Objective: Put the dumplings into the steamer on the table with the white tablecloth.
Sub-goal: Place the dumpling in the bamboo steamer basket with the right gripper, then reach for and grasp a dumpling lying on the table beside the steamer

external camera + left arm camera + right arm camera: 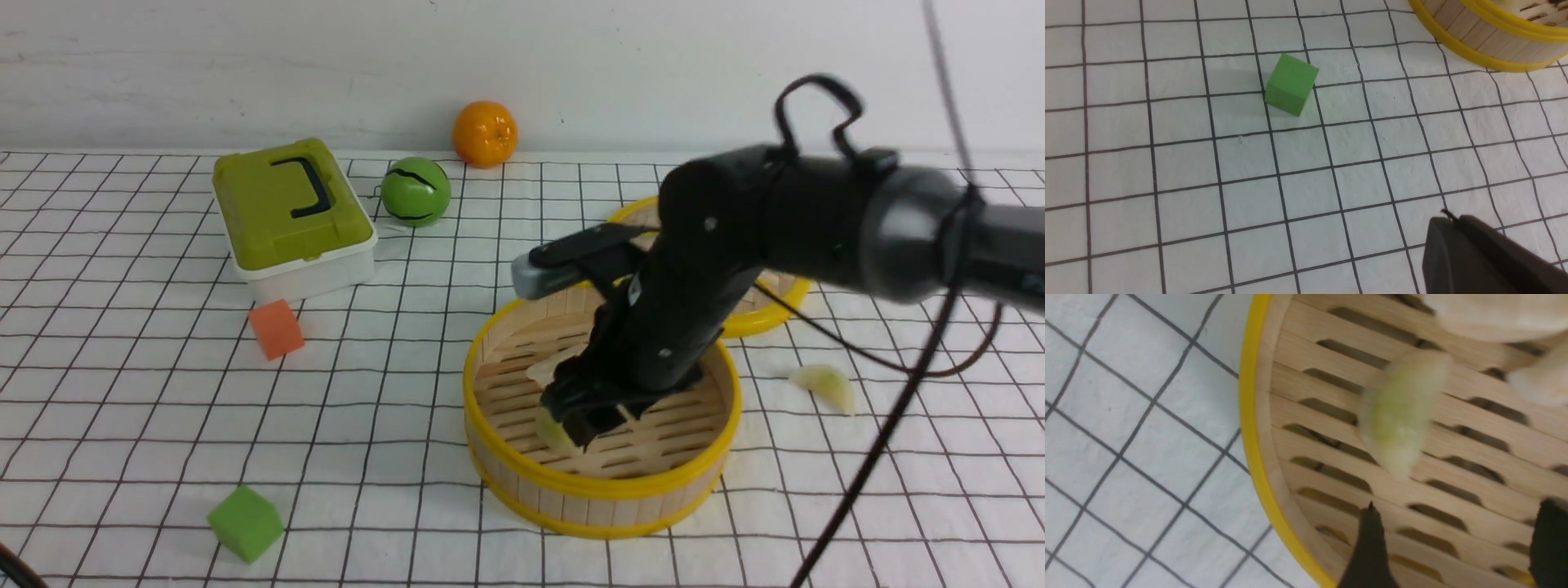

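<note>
We judge this the release step: the right end effector [586,423] hangs inside the steamer [604,492], fingers [1372,547] apart, a pale green dumpling [1400,412] lying free on the slats at its 9 o'clock, close by. Next calls for lifting clear and reaching the loose dumpling [824,385] on the tabletop [122,408] at the steamer's 3 o'clock. The left end effector [1478,261] we judge to be shut, held above the table.

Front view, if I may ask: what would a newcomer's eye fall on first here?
The black right arm fills the right side, its gripper open and low inside the yellow-rimmed steamer, with a pale green dumpling at its tips. A second dumpling lies on the checked cloth to the steamer's right, and a bright orange sits farthest back.
</note>
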